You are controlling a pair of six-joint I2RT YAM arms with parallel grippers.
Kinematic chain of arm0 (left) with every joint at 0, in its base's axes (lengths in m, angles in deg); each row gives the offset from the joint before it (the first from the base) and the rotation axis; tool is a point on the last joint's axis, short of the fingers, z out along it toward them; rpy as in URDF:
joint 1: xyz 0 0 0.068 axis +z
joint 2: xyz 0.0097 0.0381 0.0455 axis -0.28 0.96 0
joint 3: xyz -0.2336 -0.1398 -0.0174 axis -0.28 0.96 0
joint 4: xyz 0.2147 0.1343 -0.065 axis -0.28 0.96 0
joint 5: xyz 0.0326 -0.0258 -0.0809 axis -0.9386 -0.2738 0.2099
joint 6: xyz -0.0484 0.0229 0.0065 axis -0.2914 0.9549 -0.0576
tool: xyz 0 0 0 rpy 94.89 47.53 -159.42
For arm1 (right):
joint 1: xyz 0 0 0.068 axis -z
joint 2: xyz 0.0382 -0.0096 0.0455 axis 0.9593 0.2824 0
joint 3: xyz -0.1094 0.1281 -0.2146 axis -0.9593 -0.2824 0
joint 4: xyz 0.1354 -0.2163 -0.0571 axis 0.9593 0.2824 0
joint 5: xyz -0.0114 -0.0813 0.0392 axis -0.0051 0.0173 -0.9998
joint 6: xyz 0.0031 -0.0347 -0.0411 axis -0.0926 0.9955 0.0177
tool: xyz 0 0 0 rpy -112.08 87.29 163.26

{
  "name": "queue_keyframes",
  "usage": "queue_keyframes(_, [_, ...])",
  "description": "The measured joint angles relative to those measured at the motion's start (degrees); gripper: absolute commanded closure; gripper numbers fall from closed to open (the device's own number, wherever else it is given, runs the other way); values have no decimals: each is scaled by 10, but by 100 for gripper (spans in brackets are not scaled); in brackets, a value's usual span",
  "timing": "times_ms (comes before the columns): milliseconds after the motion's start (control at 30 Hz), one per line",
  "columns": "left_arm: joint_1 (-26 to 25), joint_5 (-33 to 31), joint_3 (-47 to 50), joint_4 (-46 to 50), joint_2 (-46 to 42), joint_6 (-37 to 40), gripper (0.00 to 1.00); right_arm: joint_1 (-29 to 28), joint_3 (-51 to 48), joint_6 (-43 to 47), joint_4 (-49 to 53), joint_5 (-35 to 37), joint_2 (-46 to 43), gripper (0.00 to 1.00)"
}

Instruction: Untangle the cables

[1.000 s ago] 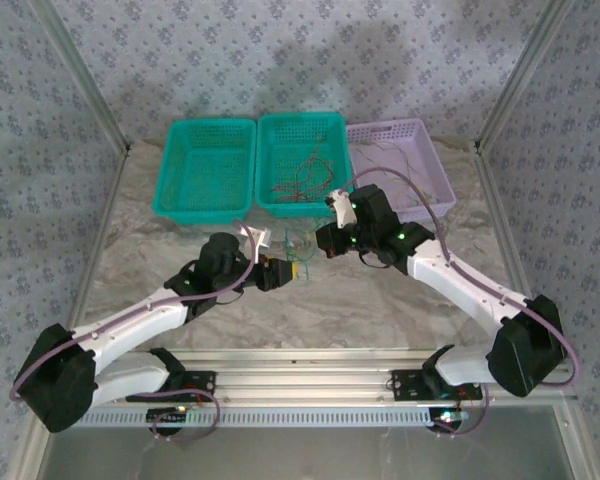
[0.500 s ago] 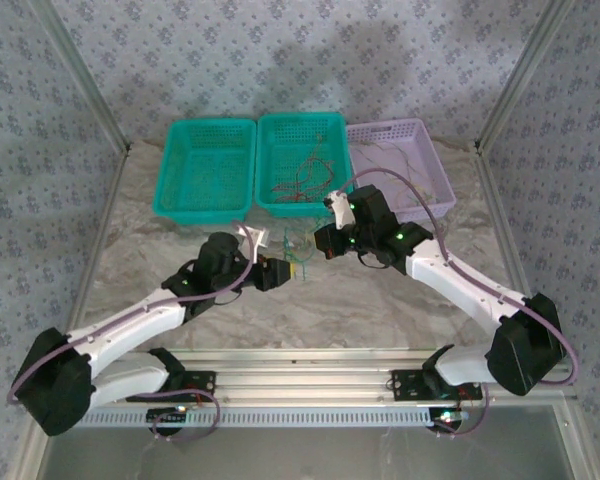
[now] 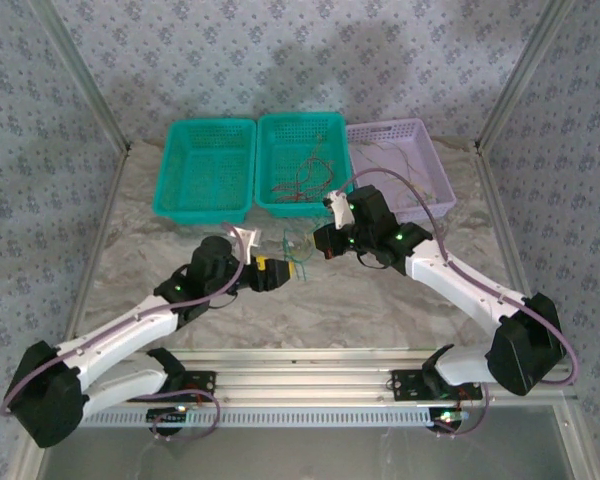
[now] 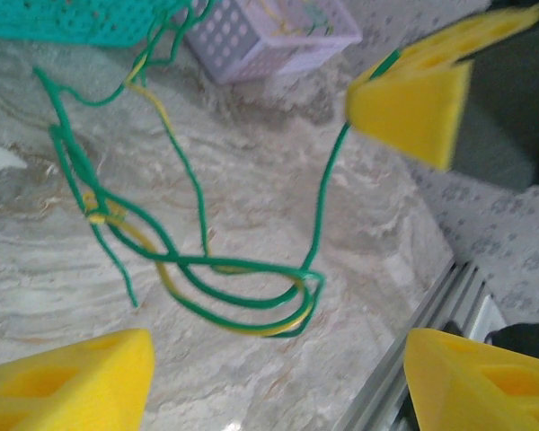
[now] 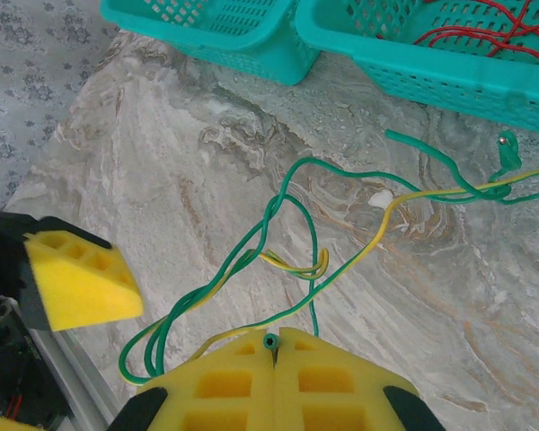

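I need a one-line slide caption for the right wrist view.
Right gripper shut on the end of a green cable tangled with a yellow cable over the marble table.

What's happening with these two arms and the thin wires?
The right claw is shut on the end of a green cable, part of a green and yellow tangle above the table. The left claw stands open beside its loops, gripping nothing. Red cables lie in the middle teal basket.
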Motion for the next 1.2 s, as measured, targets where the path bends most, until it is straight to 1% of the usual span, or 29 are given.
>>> queue_keyframes(167, [0, -2, -24, 51, 31, 31, 29, -5, 0, 0, -1, -2, 0, 100])
queue_keyframes(400, [0, -21, -29, 59, 35, 61, 29, -11, 0, 6, 0, -16, 0, 100])
queue_keyframes(500, [0, -33, -26, 54, 30, 71, 31, -12, 0, 7, 0, -26, 1, 100])
queue_keyframes(567, [0, -37, -20, 43, 25, 76, 39, -12, 0, 7, 0, -35, 4, 100])
queue_keyframes(733, [-1, -39, -7, 20, 23, 84, 44, -12, 0, 7, 0, -57, 14, 100])
queue_keyframes(900, [-4, -38, -6, 7, 24, 89, 53, -12, 0, 7, -1, -76, 19, 100])
queue_keyframes(967, [-4, -37, -6, 1, 24, 90, 54, -12, 0, 7, -3, -82, 20, 100])
queue_keyframes(1067, [-4, -32, -6, -7, 25, 89, 55, -12, 0, 6, -4, -82, 21, 100])
queue_keyframes(1200, [-5, -23, -5, -10, 28, 86, 62, -9, 0, 3, -8, -82, 21, 100])
